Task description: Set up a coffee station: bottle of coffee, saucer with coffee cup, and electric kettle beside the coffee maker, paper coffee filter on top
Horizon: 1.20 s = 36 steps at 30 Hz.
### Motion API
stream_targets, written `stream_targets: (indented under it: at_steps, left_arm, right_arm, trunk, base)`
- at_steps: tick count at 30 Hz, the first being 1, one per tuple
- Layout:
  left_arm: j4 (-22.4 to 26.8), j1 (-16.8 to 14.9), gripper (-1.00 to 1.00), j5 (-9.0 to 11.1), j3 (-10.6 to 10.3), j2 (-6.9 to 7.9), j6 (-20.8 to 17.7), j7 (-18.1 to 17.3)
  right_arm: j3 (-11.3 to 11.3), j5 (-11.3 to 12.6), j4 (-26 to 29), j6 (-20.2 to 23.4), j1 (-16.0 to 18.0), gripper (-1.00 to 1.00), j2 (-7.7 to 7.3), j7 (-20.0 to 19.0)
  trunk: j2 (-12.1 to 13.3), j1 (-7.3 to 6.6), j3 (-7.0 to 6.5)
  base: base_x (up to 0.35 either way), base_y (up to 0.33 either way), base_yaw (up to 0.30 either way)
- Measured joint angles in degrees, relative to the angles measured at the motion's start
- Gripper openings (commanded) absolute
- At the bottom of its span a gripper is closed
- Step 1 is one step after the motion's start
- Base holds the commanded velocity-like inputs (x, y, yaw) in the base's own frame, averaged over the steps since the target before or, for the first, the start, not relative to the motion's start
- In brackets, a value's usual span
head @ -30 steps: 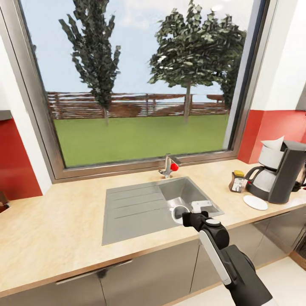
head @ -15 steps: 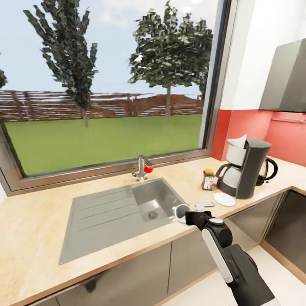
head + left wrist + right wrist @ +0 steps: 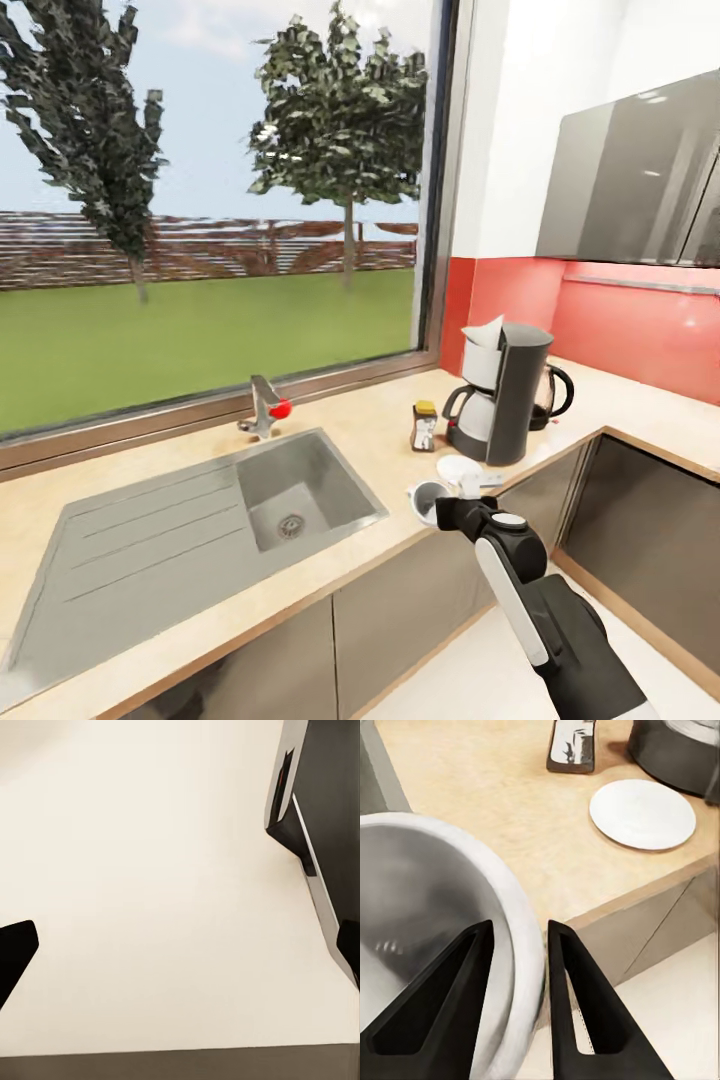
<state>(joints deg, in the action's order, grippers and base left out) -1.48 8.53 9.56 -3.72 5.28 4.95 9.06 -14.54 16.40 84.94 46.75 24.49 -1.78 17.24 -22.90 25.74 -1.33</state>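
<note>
My right gripper [image 3: 438, 505] is shut on the white coffee cup [image 3: 427, 498], one finger inside its wall and one outside, as the right wrist view shows [image 3: 520, 928]. The cup [image 3: 450, 907] hangs over the countertop's [image 3: 380, 440] front edge, just short of the white saucer [image 3: 459, 468]. Behind the saucer [image 3: 642, 814] stands the coffee maker [image 3: 508, 395] with the paper coffee filter [image 3: 487, 332] on top. To its left is the bottle of coffee [image 3: 424, 427], and behind it the electric kettle [image 3: 553, 392]. My left gripper [image 3: 180, 960] hangs open over pale floor. The kitchen shelf is out of view.
A steel sink [image 3: 300, 490] with a drainboard and a tap [image 3: 262, 408] takes the counter's left part under a large window. Grey wall cabinets [image 3: 640, 180] hang at the upper right. The counter turns a corner at the right, over dark cabinet fronts [image 3: 640, 530].
The whole view has swung to the right, so the camera moved. The coffee maker group is now nearer the middle, and the held cup is close to the saucer.
</note>
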Motion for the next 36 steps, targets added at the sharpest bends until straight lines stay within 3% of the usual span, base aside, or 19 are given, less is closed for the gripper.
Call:
stream_targets:
  at_steps: [15, 21, 30, 36]
  left_arm:
    - [0.01, 0.00, 1.00, 0.00, 0.06, -0.07, 0.00, 0.00]
    - [0.02, 0.02, 1.00, 0.01, 0.08, -0.09, -0.01, 0.00]
    - [0.01, 0.00, 1.00, 0.00, 0.09, -0.05, 0.00, 0.01]
    - [0.00, 0.00, 1.00, 0.01, 0.22, -0.01, 0.01, 0.02]
  right_arm:
    - [-0.21, -0.01, -0.16, 0.00, 0.00, -1.00, 0.16, -0.01]
    - [-0.19, -0.01, -0.10, -0.01, 0.01, -1.00, 0.18, -0.01]
    - [-0.18, -0.14, -0.23, 0.01, 0.00, -1.00, 0.17, -0.01]
    - [-0.18, -0.16, -0.55, 0.06, 0.00, -1.00, 0.11, -0.01]
  trunk:
    - [0.00, 0.01, 0.00]
    - [0.00, 0.01, 0.00]
    - [0.02, 0.02, -0.01]
    - [0.01, 0.02, 0.00]
  base:
    - [0.238, -0.234, -0.001]
    - [0.171, -0.280, 0.174]
    - [0.031, -0.294, 0.107]
    - [0.066, -0.042, 0.002]
